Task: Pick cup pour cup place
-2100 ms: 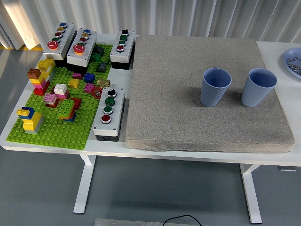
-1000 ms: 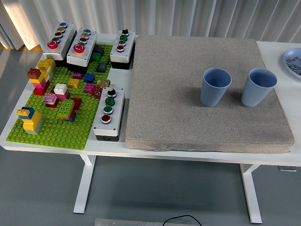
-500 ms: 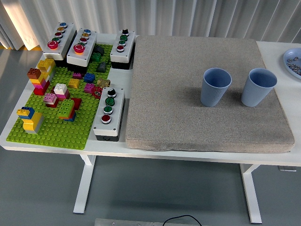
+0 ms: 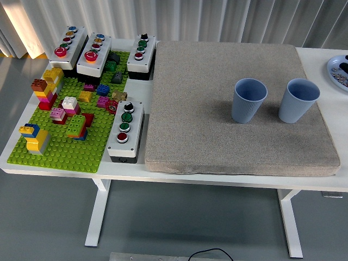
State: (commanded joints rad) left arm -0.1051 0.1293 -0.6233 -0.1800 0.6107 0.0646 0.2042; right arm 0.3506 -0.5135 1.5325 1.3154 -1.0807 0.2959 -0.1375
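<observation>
Two light blue ribbed cups stand upright on the grey mat [image 4: 217, 141]. The left cup [image 4: 249, 101] sits right of the mat's middle. The right cup [image 4: 298, 101] stands a short gap away, near the mat's right edge. I cannot see into either cup well enough to tell its contents. The left robot hand does not show over the table. The dark tip of the right robot hand shows at the picture's right edge over the plate.
A blue plate [image 4: 336, 73] with small beads lies at the far right edge. On the left, a green brick baseplate [image 4: 60, 147] carries several coloured bricks, with several button boxes [image 4: 126, 130] around it. The table's near edge runs just below the mat.
The dark tip of the right robot hand has appeared at the right edge over the blue plate. The cups and everything else stand as before.
</observation>
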